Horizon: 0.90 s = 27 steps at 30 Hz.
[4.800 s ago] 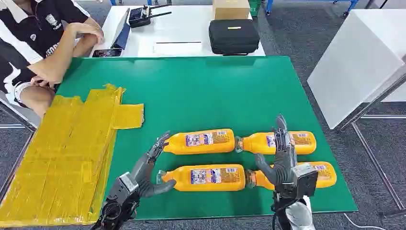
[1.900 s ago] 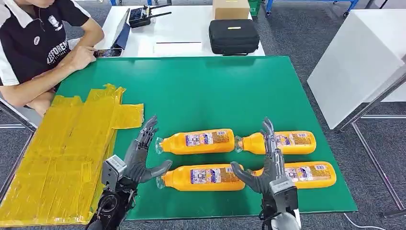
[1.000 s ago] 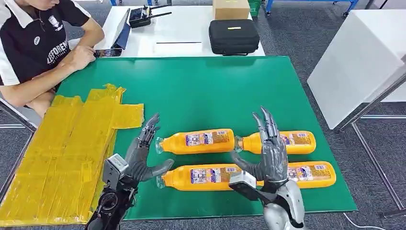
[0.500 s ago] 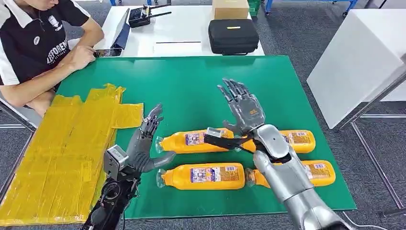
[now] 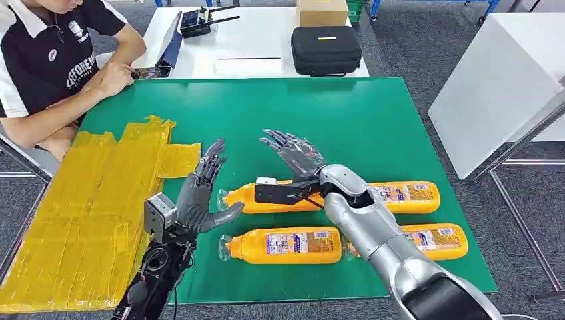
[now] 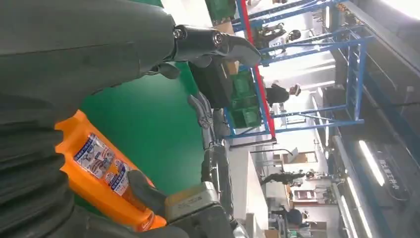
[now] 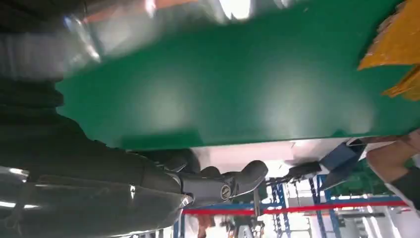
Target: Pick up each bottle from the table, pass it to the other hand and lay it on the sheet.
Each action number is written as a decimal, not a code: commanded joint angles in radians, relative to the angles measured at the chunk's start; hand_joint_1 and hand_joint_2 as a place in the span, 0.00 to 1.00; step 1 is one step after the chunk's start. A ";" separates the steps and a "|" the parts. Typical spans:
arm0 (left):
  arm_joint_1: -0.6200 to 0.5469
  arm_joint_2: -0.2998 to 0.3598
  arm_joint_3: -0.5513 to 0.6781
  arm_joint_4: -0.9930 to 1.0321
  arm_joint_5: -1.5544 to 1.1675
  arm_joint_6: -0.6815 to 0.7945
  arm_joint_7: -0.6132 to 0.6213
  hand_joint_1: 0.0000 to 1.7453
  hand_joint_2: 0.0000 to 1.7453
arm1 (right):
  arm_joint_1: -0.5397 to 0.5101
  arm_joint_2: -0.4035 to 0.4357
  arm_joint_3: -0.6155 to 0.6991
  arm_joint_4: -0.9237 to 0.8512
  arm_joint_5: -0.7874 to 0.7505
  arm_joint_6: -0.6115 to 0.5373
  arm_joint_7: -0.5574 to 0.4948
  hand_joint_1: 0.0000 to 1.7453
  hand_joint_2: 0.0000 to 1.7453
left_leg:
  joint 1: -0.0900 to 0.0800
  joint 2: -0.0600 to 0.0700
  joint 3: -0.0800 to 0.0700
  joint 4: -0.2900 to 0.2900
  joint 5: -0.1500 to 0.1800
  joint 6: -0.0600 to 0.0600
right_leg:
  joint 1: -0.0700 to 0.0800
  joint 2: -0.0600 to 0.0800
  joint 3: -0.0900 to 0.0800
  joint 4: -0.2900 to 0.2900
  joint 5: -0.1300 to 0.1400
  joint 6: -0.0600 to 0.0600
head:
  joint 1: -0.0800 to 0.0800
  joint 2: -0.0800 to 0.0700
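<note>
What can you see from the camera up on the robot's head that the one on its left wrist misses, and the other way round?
The head view alone takes in the yellow sheet, four orange bottles lying on their sides, a seated person and both open hands: left hand, right hand. The left wrist view alone looks sideways across the room to blue racks and ceiling lights. Both show the green table, the black case and the bottle nearest the left hand.
</note>
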 commanded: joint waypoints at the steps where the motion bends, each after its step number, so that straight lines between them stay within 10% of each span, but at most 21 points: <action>1: -0.038 0.010 0.008 0.095 0.014 0.009 0.006 0.00 1.00 | -0.018 -0.052 0.105 -0.111 -0.111 0.066 0.019 0.00 1.00 | 0.000 0.000 0.000 0.000 0.000 -0.002 | 0.000 -0.001 0.000 0.000 0.000 -0.002 | 0.000 0.000; 27: -0.004 0.003 0.045 0.069 0.010 -0.002 0.018 0.00 1.00 | -0.048 -0.071 0.188 0.058 -0.092 0.109 0.132 0.00 1.00 | 0.000 0.001 -0.002 0.000 0.000 -0.002 | 0.000 0.000 -0.002 0.000 0.000 -0.001 | 0.000 0.000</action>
